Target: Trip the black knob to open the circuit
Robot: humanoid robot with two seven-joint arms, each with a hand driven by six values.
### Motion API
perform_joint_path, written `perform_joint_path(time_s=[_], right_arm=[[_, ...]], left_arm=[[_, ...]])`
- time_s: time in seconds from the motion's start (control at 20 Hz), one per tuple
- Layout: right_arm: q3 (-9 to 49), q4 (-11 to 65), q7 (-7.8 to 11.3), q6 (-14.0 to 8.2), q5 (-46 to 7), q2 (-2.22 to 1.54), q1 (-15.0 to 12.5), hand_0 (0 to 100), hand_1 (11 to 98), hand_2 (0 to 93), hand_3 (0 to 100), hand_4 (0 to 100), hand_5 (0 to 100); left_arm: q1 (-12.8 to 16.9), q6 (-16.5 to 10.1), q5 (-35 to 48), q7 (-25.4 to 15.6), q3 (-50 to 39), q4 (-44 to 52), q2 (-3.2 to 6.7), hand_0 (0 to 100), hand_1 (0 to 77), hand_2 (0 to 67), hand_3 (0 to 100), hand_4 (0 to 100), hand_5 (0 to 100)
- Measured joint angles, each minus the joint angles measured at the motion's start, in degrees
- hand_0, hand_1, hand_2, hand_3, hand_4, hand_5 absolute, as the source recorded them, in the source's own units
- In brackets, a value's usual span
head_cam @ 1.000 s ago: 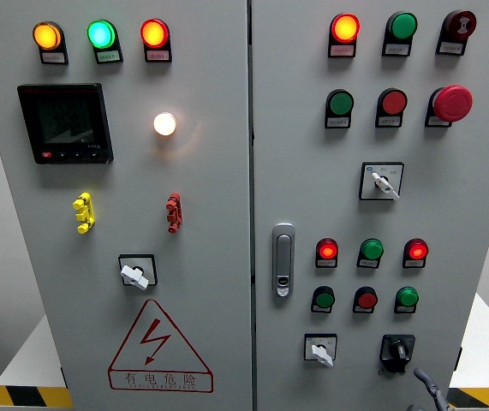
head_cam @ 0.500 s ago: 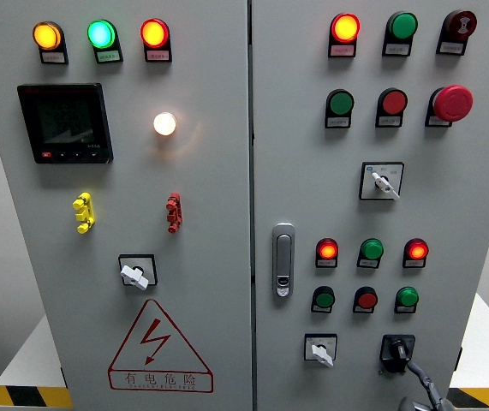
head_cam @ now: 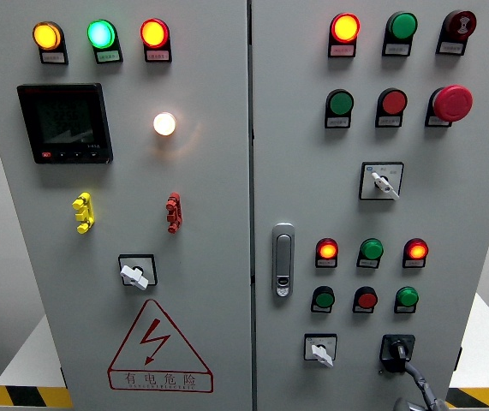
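The black knob (head_cam: 396, 349) sits on a black square plate at the lower right of the right cabinet door (head_cam: 313, 171). My right hand (head_cam: 417, 385) comes up from the bottom edge, grey and mostly cut off by the frame. Its tip reaches the knob's lower right edge and looks to be touching it. Whether it grips the knob is hidden. The left arm does not show.
A white selector switch (head_cam: 320, 349) sits left of the knob. Red and green lamps (head_cam: 369, 250) are above it, and the door handle (head_cam: 283, 259) is near the seam. A red mushroom button (head_cam: 452, 102) is at the upper right. Yellow-black floor stripes (head_cam: 26, 396) show at the lower left.
My right hand has risen from the bottom right corner and moved left, up to the black knob's lower edge. The knob looks unchanged.
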Motion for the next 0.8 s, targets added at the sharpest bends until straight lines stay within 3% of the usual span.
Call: perform_joint_path(time_s=[0.8], right_arm=[[-1.76,0.27,-0.79,0.0,0.41,-0.01,0.89,100,59.1,1.1,98,100,100]], left_arm=[[-0.01,0.0,0.0,-0.02,0.0,0.0,0.0,0,0.0,19.4,26,10,9]])
